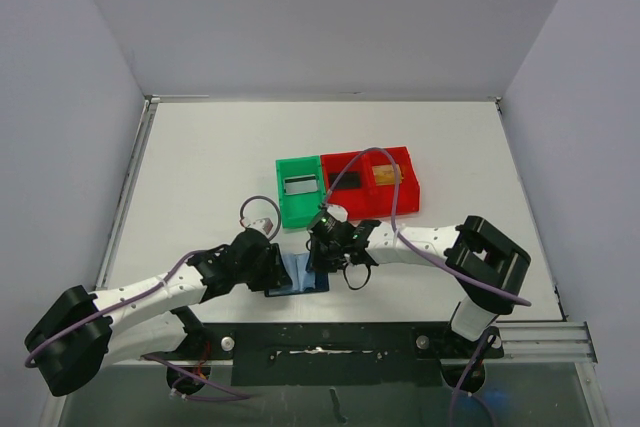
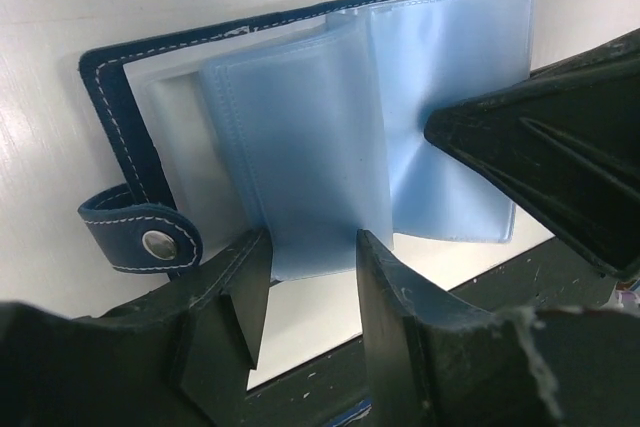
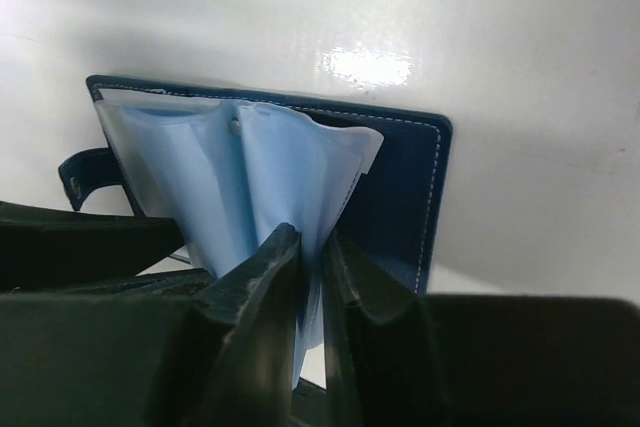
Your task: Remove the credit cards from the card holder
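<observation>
We saw card holder (image 1: 303, 275) open between claws, long axis left-right, left claw (image 2: 312, 247) spread astride sleeve (image 2: 300, 147), right claw (image 3: 313, 239) pinching another

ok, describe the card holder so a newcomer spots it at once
On the white table, look toward the near edge, just in front of the green bin and red bin. The card holder lies open there: a flat dark blue wallet with white stitching and pale blue plastic sleeves, unlike the bright, boxy bins.
</observation>
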Motion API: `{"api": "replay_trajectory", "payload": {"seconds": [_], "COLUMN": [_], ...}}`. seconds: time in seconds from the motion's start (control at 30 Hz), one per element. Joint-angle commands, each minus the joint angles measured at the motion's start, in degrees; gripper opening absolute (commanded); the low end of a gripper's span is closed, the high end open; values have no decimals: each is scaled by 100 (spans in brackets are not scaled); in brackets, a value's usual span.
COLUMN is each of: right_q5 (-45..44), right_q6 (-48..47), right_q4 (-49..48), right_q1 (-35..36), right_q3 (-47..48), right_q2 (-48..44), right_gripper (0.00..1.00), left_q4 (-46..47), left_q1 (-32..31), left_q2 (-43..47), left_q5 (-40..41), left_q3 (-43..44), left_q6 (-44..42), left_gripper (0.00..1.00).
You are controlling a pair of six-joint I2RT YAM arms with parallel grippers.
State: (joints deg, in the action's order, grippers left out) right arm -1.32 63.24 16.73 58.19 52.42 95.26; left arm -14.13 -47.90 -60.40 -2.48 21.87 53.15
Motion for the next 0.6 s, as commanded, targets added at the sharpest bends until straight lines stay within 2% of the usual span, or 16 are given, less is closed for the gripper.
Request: {"api": "replay_trajectory", "payload": {"seconds": [0.0,0.1,0.17,0.3,0.4,0.57], "right_q5": [217,431,276,-175,-296,-212], "right_q6": [-21,2,28,38,29,11], "right_q4": [-407,-648,-465,198,304,219], "right_q1": [71,46,22,-48,-61,-57], "right_q3": [-31,-115,-91,-46,-106,-123], "right_q2": [-86,-128,-127,-184,-265,-231], "right_gripper": [12,9,8,4,4,4], "left_q4": [54,92,-12,-601,-934,-808], "left_q1": [-26,-26,-26,-25,-27,-25], "left_q2": [15,61,70,195,382,300], "left_q5": [-95,-100,-14,301,520,570], "left_q3": [-48,-33,11,228,385,380], "left_q6": [12,27,46,47,30,2], "left_gripper": [37,37,38,46,51,54]}}
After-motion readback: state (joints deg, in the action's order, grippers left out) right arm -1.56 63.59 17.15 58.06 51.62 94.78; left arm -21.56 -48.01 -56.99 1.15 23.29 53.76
